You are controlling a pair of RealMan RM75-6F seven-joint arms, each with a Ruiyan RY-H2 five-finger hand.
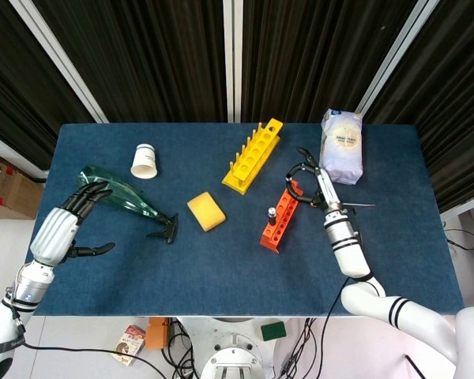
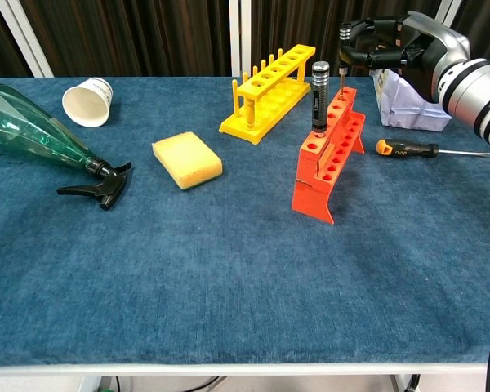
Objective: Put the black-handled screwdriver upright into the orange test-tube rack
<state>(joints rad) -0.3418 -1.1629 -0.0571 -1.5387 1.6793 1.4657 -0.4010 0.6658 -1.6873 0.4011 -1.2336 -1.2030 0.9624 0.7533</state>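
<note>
In ribbed orange rack [image 2: 329, 153] (plastic): knurled black-handled screwdriver [image 2: 319, 96].

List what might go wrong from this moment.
1. The right hand hovers close above the orange rack; a careless withdrawal might clip the upright screwdriver and tip it or the rack.
2. The screwdriver sits in an end hole with its heavy handle up, so it may lean or topple the light rack.
3. The orange-handled screwdriver lies beside the rack under the arm and could get swept.
</note>
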